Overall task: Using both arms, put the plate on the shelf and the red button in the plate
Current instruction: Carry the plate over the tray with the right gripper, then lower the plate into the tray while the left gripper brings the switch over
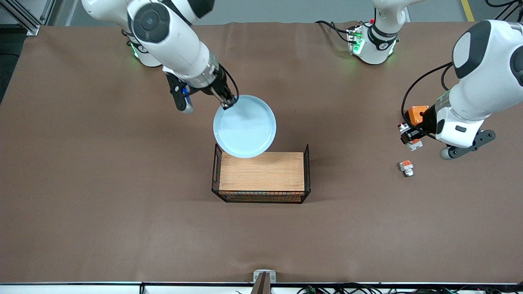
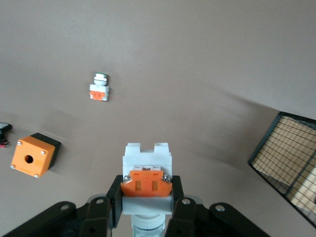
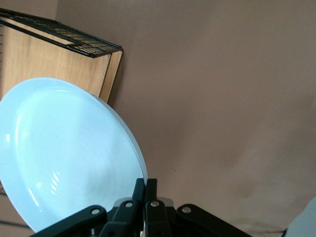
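Over the wooden-topped wire rack [image 1: 261, 176] at mid-counter, the right end effector [image 1: 227, 103] pinches the round pale-blue plate [image 1: 245, 126] by its rim while the left end effector [image 1: 410, 136] carries the white-and-orange red button [image 2: 146, 178] above the counter's left-arm end, neither yet placed.

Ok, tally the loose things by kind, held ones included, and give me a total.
Plates: 1, the plate, held in the right hand over the shelf.
Push-button parts: 2, the red button in the left hand, and a stubby part on the table.
Orange boxes: 1, orange box.
Wire-sided wooden shelves: 1, shelf.
Small black parts: 1, beside the orange box.
Total: 6.
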